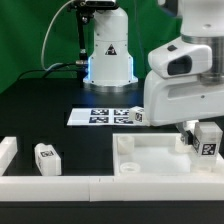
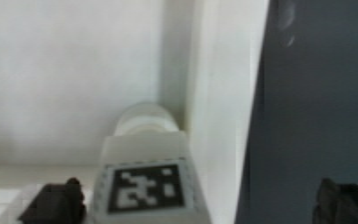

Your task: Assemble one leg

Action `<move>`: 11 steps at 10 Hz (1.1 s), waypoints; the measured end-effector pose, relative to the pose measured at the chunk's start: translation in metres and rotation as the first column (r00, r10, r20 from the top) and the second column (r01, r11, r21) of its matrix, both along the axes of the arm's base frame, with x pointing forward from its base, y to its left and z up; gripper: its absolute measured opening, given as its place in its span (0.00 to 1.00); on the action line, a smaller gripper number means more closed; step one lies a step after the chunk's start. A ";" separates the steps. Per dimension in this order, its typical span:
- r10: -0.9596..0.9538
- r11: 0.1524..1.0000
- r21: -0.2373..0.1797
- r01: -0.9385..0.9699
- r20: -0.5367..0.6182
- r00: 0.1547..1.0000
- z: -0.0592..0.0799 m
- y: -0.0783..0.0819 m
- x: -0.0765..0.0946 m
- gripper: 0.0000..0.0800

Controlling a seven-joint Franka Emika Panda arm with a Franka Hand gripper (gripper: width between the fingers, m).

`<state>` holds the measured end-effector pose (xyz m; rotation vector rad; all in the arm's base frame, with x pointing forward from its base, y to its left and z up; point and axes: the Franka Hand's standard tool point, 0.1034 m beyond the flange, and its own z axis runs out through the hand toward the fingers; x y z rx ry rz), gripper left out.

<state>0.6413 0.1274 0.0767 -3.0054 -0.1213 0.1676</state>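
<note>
White spare leg sits lower left of the ext. view on the black table, just behind a white border rail. Centre: marker board, w/ another leg at its right end. Lower centre-right: tray-like tabletop. Far right, under the arm's white head, the leg sits by the tabletop's rim, tag facing camera. Wrist view: gripper jaws spread wide, released. The leg is between the fingertips, close to one, well clear of the other.
</note>
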 end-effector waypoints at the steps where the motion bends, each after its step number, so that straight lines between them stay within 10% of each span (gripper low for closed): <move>1: 0.006 1.000 0.003 -0.006 -0.023 1.000 0.004 0.002 0.008 0.81; 6: -0.001 1.000 -0.009 0.001 0.000 1.000 0.003 -0.007 0.014 0.40; 11: -0.132 0.991 -0.016 0.136 0.155 0.979 0.000 -0.017 -0.004 0.36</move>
